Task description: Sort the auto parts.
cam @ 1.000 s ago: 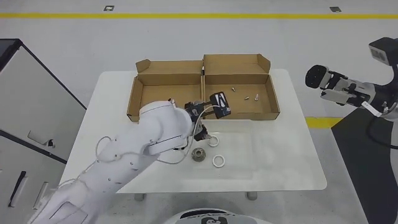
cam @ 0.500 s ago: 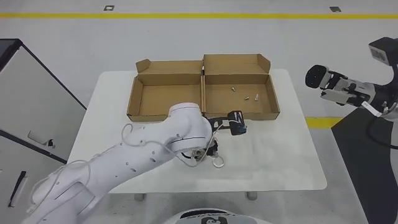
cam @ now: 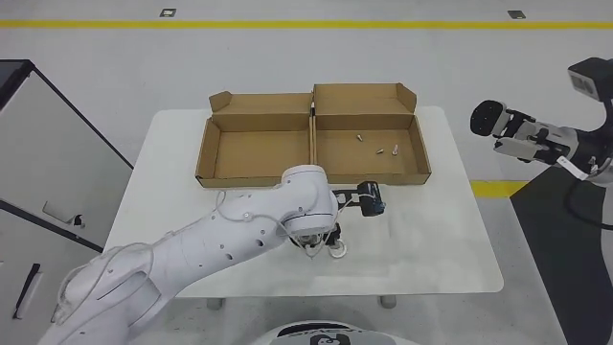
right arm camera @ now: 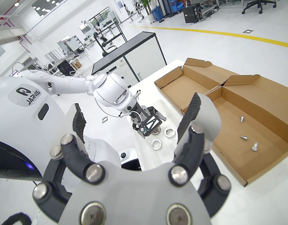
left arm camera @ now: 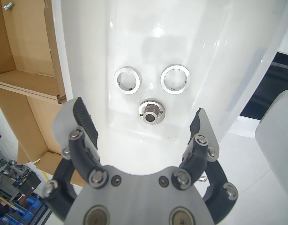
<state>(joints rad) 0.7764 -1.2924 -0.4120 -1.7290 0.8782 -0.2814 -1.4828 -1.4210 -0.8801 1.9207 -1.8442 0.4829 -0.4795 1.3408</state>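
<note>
On the white table (cam: 431,240) lie two metal rings (left arm camera: 127,80) (left arm camera: 175,79) and a flanged hub (left arm camera: 151,112). My left gripper (left arm camera: 139,112) hangs open above them, holding nothing, with the hub showing between its fingers. From the right wrist view the left gripper (right arm camera: 150,120) stands over the hub, and the rings (right arm camera: 169,132) (right arm camera: 156,144) lie beside it. In the top view the left gripper (cam: 368,197) is in front of the right cardboard box (cam: 421,153), and one ring (cam: 336,245) peeks out under the arm. My right gripper (cam: 495,131) is open and empty, off the table's right edge.
Two open cardboard boxes stand side by side at the back. The left box (cam: 206,149) is bare. The right one holds three bolts (right arm camera: 242,119) (right arm camera: 244,137) (right arm camera: 254,146). A light grey cabinet (cam: 48,153) stands left of the table.
The left arm has swung right and toward the table's front, from the box edge to above the loose parts, and now covers the hub in the top view. The right arm has not moved.
</note>
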